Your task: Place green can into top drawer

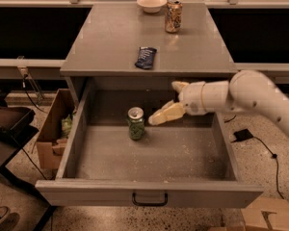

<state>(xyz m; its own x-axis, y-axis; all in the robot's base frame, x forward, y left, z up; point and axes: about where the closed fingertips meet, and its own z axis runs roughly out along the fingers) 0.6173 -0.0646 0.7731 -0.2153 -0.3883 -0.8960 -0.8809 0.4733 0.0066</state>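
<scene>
The green can (136, 123) stands upright on the speckled floor of the open top drawer (154, 153), near its back left. My gripper (172, 101) is above the drawer, up and to the right of the can, open and empty, its cream fingers (165, 114) spread apart and clear of the can. The drawer's dark handle (150, 199) shows at the front.
On the cabinet top sit a tan-orange can (173, 16), a white bowl (151, 3) and a dark blue snack packet (145, 57). A cardboard box (55, 129) stands left of the drawer. A cable and plug (242, 136) lie on the floor at right.
</scene>
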